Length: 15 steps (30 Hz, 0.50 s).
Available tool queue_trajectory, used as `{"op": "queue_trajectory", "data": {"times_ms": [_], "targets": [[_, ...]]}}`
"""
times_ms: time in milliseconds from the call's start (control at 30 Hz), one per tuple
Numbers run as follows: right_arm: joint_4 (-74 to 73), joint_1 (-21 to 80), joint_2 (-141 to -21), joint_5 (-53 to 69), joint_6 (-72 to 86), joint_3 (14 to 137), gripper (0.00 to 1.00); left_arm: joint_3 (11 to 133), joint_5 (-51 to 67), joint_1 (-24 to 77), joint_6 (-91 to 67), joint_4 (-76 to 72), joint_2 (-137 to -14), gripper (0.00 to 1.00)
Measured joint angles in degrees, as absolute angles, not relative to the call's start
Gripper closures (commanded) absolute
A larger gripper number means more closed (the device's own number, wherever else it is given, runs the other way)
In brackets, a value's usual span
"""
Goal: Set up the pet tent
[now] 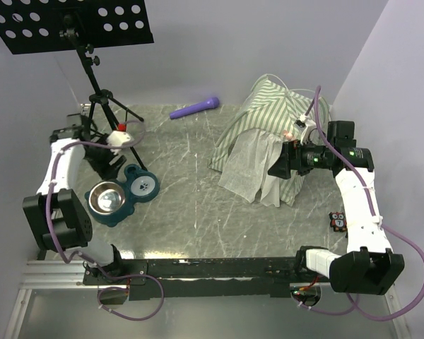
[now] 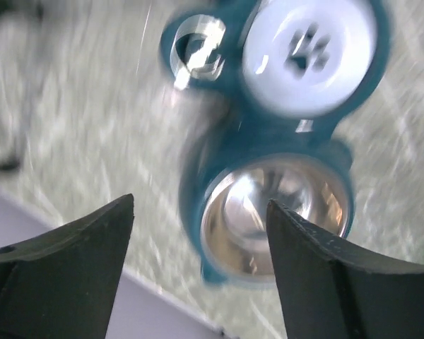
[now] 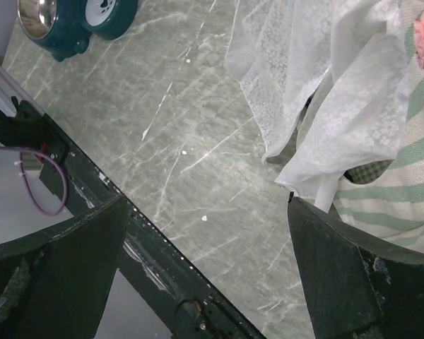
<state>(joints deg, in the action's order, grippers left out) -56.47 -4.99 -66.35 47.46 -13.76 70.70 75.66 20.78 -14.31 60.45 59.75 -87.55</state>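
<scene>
Steel bowl (image 1: 107, 198) sits in teal holder (image 1: 115, 222), left hand (image 2: 199, 205) and right hand (image 3: 205, 201) open

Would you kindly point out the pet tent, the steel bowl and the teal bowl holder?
pet tent (image 1: 268, 106), top view, striped roof.
steel bowl (image 1: 106, 198), top view, shiny inside.
teal bowl holder (image 1: 116, 221), top view, near rim.

Your top view looks steeply down from the near edge over the whole table (image 1: 184, 212). Your left wrist view hangs close above the teal bowl holder (image 2: 268, 134), seen between its fingers (image 2: 71, 268). Your right wrist view rides higher: pet tent (image 3: 403, 176) beyond one finger, the same holder far past the other
</scene>
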Motion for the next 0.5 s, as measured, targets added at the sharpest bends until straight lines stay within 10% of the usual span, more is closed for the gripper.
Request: {"op": "queue_trajectory", "data": {"times_ms": [500], "targets": [[-55.66, -4.86, -61.78, 46.81, -12.49, 69.21, 0.0, 67.9, 13.02, -18.11, 56.58, 44.8, -97.78, 0.42]]}}
